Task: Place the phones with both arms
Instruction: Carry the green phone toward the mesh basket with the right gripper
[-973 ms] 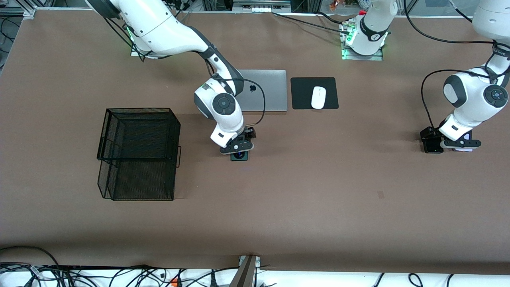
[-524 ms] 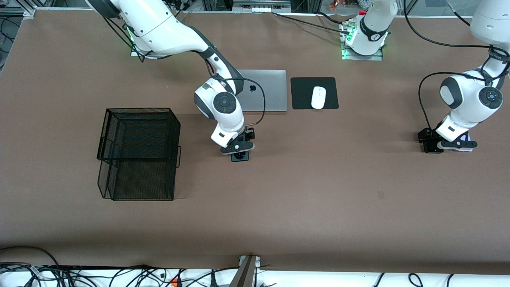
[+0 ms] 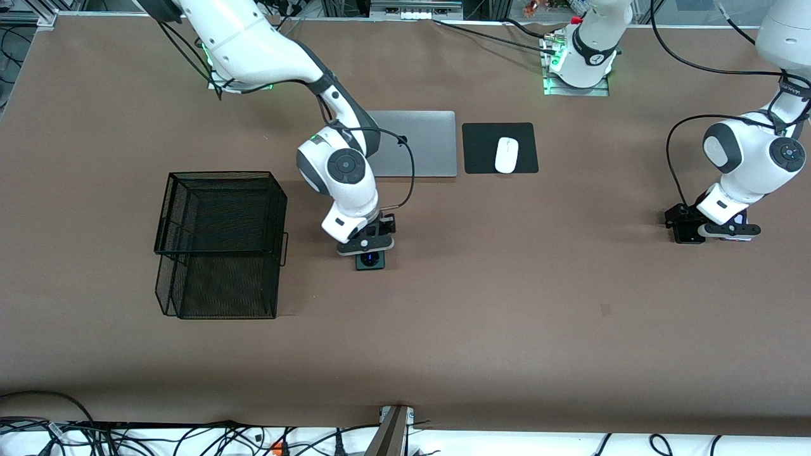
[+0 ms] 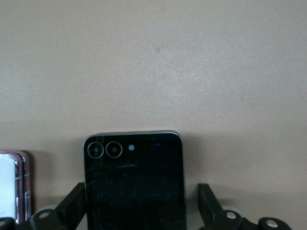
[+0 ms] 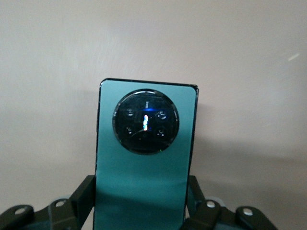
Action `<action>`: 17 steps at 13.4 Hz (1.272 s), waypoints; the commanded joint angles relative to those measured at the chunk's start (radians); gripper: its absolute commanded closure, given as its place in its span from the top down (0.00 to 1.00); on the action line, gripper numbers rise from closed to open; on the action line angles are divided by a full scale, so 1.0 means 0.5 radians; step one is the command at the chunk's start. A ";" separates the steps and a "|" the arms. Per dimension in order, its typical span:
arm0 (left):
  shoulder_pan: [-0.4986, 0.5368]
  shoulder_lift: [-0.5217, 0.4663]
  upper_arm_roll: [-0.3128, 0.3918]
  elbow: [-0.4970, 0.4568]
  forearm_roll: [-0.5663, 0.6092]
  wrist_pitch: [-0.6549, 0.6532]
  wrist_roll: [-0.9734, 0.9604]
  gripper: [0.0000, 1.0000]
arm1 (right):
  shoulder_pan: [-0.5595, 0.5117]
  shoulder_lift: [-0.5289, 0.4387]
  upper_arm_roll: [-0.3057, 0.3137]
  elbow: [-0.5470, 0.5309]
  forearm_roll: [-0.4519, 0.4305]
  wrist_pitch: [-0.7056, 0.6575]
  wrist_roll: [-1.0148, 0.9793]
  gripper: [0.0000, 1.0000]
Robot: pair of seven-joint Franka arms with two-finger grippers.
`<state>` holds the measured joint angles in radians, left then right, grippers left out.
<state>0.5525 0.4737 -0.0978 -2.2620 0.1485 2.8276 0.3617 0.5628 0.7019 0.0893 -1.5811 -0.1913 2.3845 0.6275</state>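
Your brown desk [image 3: 507,304] carried a black wire basket [image 3: 218,244] toward the right arm's end, and a closed silver laptop [image 3: 424,142] beside a black mouse pad [image 3: 500,147] with a white mouse [image 3: 506,154] on it, all nearer the arm bases.

Your right end effector [image 3: 368,247] sat near the middle of the desk, just beside the basket's end, clenched on the dark-green phone [image 5: 144,163]. In the right wrist view its fingers [image 5: 81,196] pressed both long edges, the round black camera ring pointing away from the wrist.

Your left end effector [image 3: 713,232] was low at the left arm's end of the desk, released. In the left wrist view its fingers [image 4: 72,211] stood apart on either side of the black phone [image 4: 134,182], a clear gap showing on one side. The lilac-white phone [image 4: 14,184] lay just beside the black one on the desk.
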 commanded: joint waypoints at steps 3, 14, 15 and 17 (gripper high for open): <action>0.030 0.065 -0.025 0.085 0.007 0.014 0.004 0.51 | -0.030 -0.427 -0.239 -0.007 -0.001 -0.390 -0.028 0.00; -0.074 0.053 -0.347 0.698 0.004 -0.893 -0.416 0.00 | -0.110 -1.198 -1.022 -0.958 0.395 -0.612 -1.220 0.00; -0.196 0.059 -0.350 0.729 0.004 -0.900 -0.523 0.00 | -0.110 -1.195 -1.028 -1.022 0.395 -0.566 -1.224 0.00; -0.435 0.062 -0.347 0.753 0.010 -0.903 -0.774 0.00 | -0.110 -1.204 -1.053 -1.163 0.395 -0.447 -1.227 0.00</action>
<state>0.4420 0.4958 -0.2794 -1.9216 0.1482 2.4045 0.0806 0.4936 0.1387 -0.4204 -2.0875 -0.0065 2.1104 0.0328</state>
